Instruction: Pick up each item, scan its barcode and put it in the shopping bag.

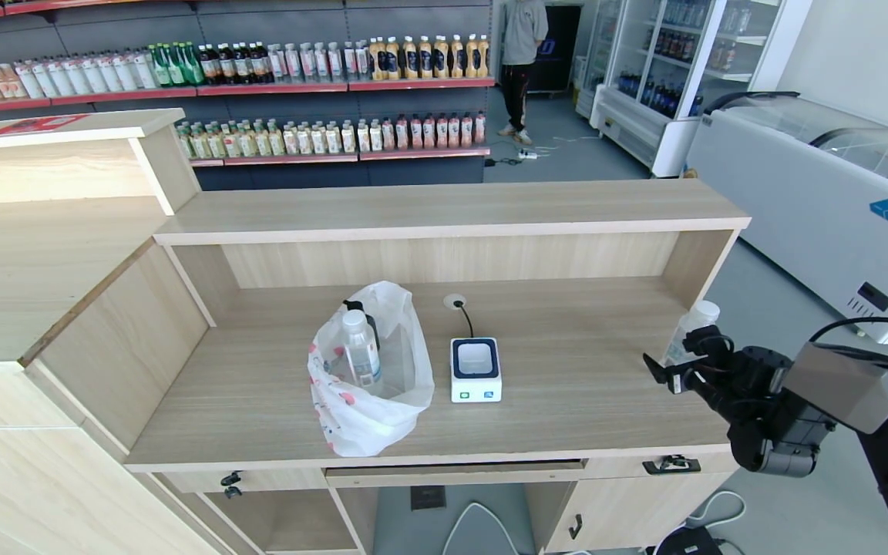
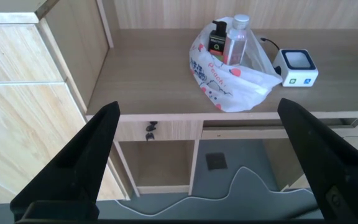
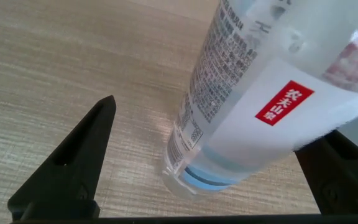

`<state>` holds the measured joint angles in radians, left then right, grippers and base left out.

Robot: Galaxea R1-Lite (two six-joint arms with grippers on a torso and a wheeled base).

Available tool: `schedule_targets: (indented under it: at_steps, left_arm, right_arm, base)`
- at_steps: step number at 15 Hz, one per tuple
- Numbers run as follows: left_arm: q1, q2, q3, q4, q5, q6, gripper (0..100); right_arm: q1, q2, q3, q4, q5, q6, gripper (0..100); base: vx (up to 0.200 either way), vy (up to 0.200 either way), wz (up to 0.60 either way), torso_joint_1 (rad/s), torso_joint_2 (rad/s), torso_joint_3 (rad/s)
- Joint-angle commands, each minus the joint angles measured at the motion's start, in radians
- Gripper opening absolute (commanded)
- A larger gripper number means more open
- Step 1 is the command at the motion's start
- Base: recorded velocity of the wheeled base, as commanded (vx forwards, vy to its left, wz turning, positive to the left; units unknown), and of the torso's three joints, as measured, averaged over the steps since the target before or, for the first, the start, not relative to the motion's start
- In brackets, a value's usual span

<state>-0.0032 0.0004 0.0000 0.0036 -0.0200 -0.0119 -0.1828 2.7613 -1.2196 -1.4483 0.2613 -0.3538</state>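
A white shopping bag (image 1: 363,408) with red print stands open on the wooden counter (image 1: 567,385), left of centre. Inside it are a clear water bottle (image 1: 359,348) and a black item (image 1: 357,310); the left wrist view shows the bag (image 2: 229,87) from the front. Another clear bottle (image 1: 693,322) with a white label rests at the counter's right end. My right gripper (image 1: 675,353) is open with this bottle (image 3: 241,106) between its fingers (image 3: 73,168). My left gripper (image 2: 197,109) is open and holds nothing, low in front of the counter's left part.
A small white barcode scanner (image 1: 475,368) sits right of the bag, its cable running to a hole at the back. A raised shelf (image 1: 444,208) and side walls enclose the counter. A taller wooden unit (image 1: 43,254) stands to the left, a freezer (image 1: 814,200) to the right.
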Motion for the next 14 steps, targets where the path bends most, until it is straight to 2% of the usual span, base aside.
schedule_targets:
  at_steps: [1,10,11,14]
  left_arm:
    - [0.0,0.001,0.0,0.001,0.0,0.0,100]
    - [0.0,0.001,0.0,0.001,0.0,0.0,100]
    - [0.0,0.001,0.0,0.001,0.0,0.0,100]
    - [0.0,0.001,0.0,0.001,0.0,0.0,100]
  right_arm:
    - [0.0,0.014,-0.015,0.006,0.001,0.001,100]
    - [0.003,0.064,-0.218,0.151,0.003,0.024,100]
    - [0.006,0.067,-0.233,0.161,0.003,0.03,0]
    - [0.009,0.078,-0.259,0.18,0.003,0.035,0]
  base:
    - [0.0,0.0,0.0,0.0,0.0,0.0]
    - [0.0,0.0,0.0,0.0,0.0,0.0]
    - [0.0,0.0,0.0,0.0,0.0,0.0]
    - [0.0,0.0,0.0,0.0,0.0,0.0]
